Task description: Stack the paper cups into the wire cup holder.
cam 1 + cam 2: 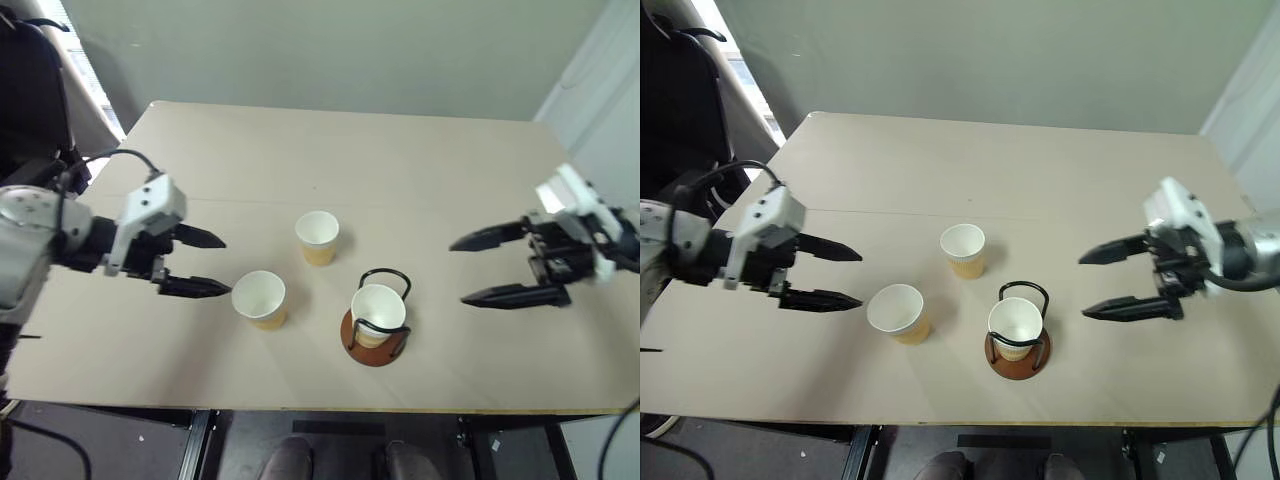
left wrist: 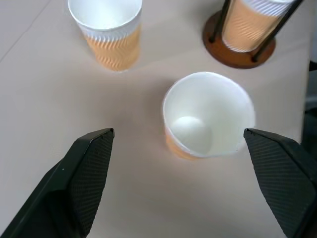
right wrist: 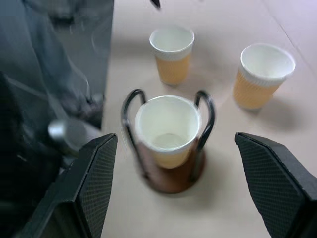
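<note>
Cup (image 1: 259,298) stands upright just ahead of the left gripper (image 1: 205,263), jaws wide apart; right gripper (image 1: 490,268), jaws apart too, is farther off.

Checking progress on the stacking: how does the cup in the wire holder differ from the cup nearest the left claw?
The holder cup sits inside the black loops of the wire holder, on its brown base; the near cup stands bare on the table. The left claw is open just beside the near cup, while the open right claw is well clear of the holder cup. Both are upright, empty and look alike.
</note>
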Available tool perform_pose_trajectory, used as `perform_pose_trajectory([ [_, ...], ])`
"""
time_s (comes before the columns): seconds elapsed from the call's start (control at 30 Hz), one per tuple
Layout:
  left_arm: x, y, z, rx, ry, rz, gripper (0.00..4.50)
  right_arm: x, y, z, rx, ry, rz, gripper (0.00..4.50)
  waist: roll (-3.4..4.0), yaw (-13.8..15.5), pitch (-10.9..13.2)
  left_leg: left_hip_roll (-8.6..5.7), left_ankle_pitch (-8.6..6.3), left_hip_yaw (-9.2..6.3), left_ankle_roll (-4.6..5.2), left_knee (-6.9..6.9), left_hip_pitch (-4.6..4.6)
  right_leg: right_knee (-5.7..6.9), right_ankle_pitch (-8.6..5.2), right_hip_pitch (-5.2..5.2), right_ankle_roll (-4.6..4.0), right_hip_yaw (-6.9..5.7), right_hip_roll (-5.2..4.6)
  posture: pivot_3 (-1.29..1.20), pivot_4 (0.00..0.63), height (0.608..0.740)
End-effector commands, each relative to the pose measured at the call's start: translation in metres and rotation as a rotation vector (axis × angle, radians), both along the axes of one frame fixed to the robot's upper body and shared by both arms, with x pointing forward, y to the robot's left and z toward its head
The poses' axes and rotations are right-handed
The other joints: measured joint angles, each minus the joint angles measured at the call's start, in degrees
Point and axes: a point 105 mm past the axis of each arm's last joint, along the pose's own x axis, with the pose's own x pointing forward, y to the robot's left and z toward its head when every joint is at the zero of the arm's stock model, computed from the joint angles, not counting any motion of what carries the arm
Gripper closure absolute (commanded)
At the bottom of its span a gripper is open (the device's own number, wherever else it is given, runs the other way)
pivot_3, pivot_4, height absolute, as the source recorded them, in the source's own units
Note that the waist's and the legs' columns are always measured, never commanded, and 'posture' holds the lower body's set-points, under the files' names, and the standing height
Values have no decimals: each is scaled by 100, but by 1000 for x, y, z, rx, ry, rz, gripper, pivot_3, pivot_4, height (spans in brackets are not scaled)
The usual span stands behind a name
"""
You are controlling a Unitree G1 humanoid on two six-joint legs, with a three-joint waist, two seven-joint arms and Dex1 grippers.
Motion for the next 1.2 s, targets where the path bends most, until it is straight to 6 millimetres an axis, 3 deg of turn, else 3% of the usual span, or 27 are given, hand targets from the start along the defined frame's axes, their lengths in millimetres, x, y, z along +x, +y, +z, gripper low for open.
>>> perform_pose_trajectory([
  [0.03,9,-7,-3,54,-13,-22,0,-24,-2,20,27,-68,-22,689,1,-4,1,0,1,3,-1,0,0,0,0,1,0,1,0,0,150,740],
  [0.2,25,-14,-18,106,-15,-9,0,-38,6,23,47,-80,-62,689,2,-102,1,4,1,15,-3,1,10,0,2,1,4,6,4,0,150,740],
  [0.33,23,-22,-31,138,39,-37,0,-44,9,22,36,-66,-81,689,2,-115,1,4,2,12,-3,4,10,0,5,2,10,7,5,0,150,740],
  [0.37,23,-22,-33,154,44,-42,178,-45,8,21,28,-67,-92,657,2,-109,1,3,2,11,-3,4,9,-1,5,2,10,6,5,0,150,740],
  [0.43,23,-22,-36,172,47,-48,619,-45,6,21,22,-69,-110,645,2,-104,1,3,2,6,-2,5,7,-3,5,2,11,5,5,0,150,740],
  [0.77,18,-25,-32,163,70,-91,4325,-42,2,17,0,-78,-145,645,2,-97,1,3,2,5,0,4,7,-3,6,2,12,4,5,0,150,740],
  [0.97,9,-25,-5,83,58,-169,4467,-49,6,31,76,-85,-96,645,1,-96,2,3,1,4,2,4,6,-3,7,1,13,4,6,0,150,740],
  [1.03,10,-27,12,62,10,-198,4467,-51,4,36,100,-96,-99,645,1,-94,2,3,1,3,2,5,6,-4,7,1,14,3,8,0,150,740],
  [1.2,10,-53,67,-22,-151,-339,4467,-53,3,44,121,-122,-122,645,0,-51,1,-1,0,-1,8,9,3,-8,8,5,16,3,4,0,150,740],
])
